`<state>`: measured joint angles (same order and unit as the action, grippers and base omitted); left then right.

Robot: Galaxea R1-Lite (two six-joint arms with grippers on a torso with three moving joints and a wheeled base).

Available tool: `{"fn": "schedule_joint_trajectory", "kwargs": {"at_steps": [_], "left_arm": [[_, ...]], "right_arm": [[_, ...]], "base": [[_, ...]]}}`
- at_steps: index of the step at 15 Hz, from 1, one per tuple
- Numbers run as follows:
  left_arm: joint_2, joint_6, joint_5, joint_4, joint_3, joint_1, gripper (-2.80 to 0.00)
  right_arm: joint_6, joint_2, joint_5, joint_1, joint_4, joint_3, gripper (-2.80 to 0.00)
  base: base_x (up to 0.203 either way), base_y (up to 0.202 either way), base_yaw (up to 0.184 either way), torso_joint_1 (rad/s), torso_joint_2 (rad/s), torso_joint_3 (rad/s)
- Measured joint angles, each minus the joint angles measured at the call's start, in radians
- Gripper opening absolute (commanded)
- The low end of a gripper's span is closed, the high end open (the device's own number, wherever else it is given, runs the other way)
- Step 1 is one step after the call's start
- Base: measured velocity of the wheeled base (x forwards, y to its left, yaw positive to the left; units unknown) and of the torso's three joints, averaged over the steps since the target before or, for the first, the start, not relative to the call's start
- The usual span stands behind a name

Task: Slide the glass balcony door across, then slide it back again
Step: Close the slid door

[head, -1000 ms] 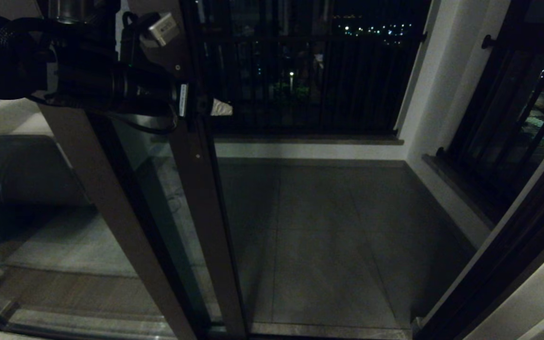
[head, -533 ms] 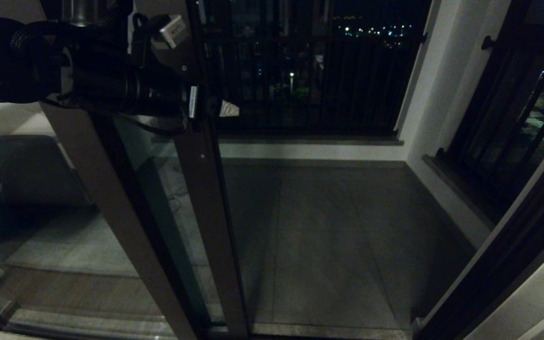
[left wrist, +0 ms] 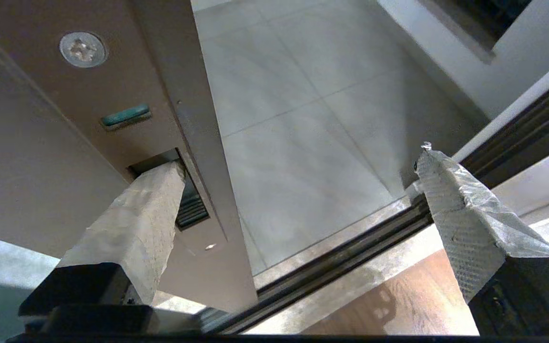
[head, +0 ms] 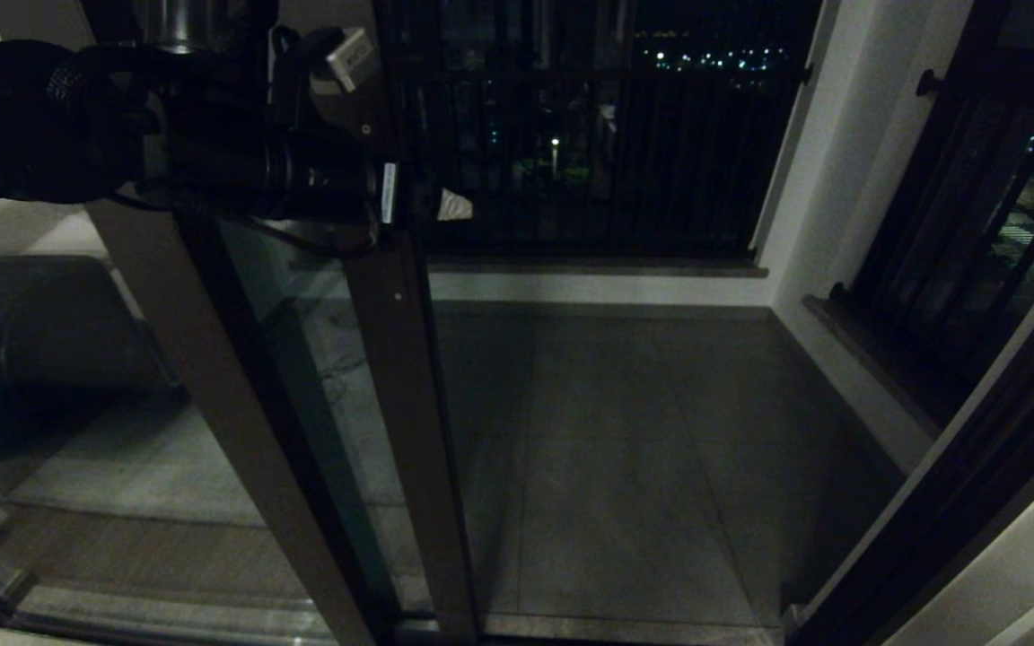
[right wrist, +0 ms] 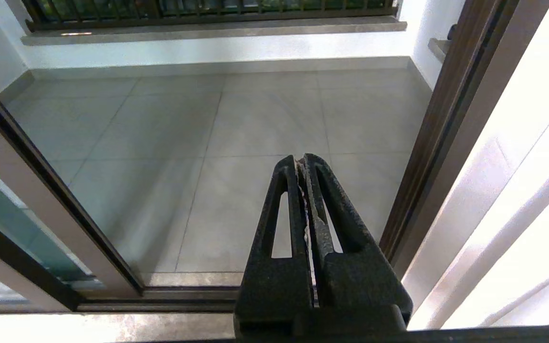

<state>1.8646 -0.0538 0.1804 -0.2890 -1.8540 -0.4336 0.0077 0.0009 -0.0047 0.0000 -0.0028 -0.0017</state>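
At far left, the left arm reaches in high across the fixed panel. Its left gripper is spread wide: 1 taped finger is tucked into the black slot handle of the door, and the other finger hangs free on the open side, over the balcony floor, touching nothing. A screw and a small green tab sit on the stile just beyond the slotted finger.

Over the past 1 second the arm and the door's stile have moved together toward the right, narrowing the opening. This suggests the door is now on a sliding pass, hooked by its handle rather than clamped; which of the 2 passes cannot be told.

To the right, the doorway is still largely open onto tiles and the railing. The right gripper hangs parked near the right jamb, fingers pressed together, holding nothing.
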Motion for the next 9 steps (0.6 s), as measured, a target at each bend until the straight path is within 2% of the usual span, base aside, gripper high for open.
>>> {"fn": "schedule_joint_trajectory", "kwargs": {"at_steps": [7, 9], "left_arm": [[0.023, 0.013, 0.01, 0.023, -0.009, -0.03, 0.0], [0.037, 0.017, -0.005, 0.052, -0.01, -0.038, 0.0]], "right_arm": [[0.0, 0.0, 0.0, 0.0, 0.0, 0.0, -2.8], [0.0, 0.0, -0.001, 0.0, 0.0, 0.0, -2.8]], "base": [[0.0, 0.0, 0.0, 0.0, 0.0, 0.0], [0.0, 0.0, 0.0, 0.0, 0.0, 0.0]]}}
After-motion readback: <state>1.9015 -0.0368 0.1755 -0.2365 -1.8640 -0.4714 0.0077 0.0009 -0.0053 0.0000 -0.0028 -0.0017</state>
